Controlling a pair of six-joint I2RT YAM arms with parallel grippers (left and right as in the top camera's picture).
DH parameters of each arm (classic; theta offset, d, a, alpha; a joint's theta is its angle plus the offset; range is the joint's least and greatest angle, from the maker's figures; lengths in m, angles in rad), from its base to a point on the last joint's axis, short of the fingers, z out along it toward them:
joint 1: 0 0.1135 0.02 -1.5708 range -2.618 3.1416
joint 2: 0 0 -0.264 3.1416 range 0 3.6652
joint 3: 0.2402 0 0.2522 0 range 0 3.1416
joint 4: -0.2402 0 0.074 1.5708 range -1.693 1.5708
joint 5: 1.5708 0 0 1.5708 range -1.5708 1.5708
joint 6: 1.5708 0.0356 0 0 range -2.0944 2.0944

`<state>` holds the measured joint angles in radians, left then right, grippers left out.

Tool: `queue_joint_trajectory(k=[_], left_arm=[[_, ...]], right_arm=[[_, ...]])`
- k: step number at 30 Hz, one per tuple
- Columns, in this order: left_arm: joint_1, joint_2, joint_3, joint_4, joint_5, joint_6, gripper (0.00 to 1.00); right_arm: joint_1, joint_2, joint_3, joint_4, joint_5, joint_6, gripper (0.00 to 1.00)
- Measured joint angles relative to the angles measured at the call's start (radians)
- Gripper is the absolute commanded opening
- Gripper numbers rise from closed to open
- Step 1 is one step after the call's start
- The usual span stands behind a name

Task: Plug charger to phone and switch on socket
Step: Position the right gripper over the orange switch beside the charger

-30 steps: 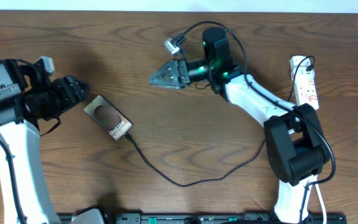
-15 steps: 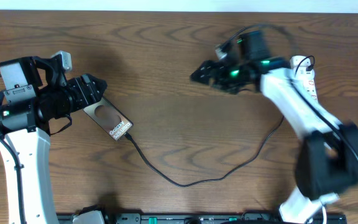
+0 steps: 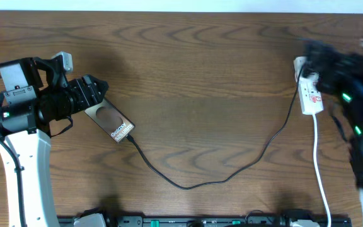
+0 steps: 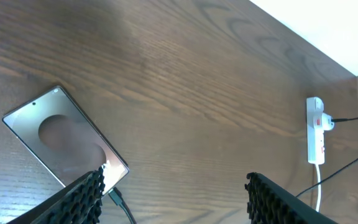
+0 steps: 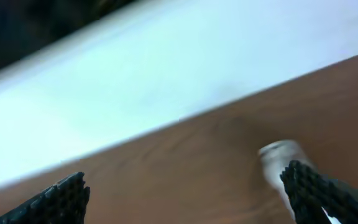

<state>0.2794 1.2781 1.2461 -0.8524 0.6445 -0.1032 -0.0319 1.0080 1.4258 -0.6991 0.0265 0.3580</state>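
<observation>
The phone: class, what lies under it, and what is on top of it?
The phone lies flat on the wooden table. Nothing rests on its printed face. In the overhead view the left gripper covers one corner; the table beneath the phone is hidden.

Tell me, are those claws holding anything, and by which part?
Nothing is held. The left gripper stands open by the phone, the right gripper open near the socket, both empty.

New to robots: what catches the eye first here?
A bronze phone lies left of centre on the wooden table, the open left gripper at its upper end. A thin black cable snakes from it to a white power strip at the right, where the right arm is a blur.
</observation>
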Motion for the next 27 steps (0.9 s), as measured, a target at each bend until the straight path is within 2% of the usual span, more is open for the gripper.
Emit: queue_joint_trajectory(k=[3, 7, 16, 22, 27], left_arm=[[0.000, 0.000, 0.000, 0.000, 0.000, 0.000, 0.72], [0.000, 0.000, 0.000, 0.002, 0.000, 0.000, 0.72], [0.000, 0.000, 0.000, 0.003, 0.000, 0.000, 0.72], [0.000, 0.000, 0.000, 0.001, 0.000, 0.000, 0.72], [0.000, 0.000, 0.000, 0.000, 0.000, 0.000, 0.72]], right_arm=[[-0.045, -0.046, 0.006, -0.052, 0.083, -0.027, 0.99], [-0.076, -0.007, 0.006, -0.133, 0.131, -0.065, 0.99], [-0.134, 0.288, 0.002, -0.142, 0.143, -0.136, 0.99], [-0.259, 0.442, 0.001, -0.110, -0.001, -0.167, 0.99], [-0.421, 0.560, 0.003, -0.102, -0.228, -0.212, 0.99]])
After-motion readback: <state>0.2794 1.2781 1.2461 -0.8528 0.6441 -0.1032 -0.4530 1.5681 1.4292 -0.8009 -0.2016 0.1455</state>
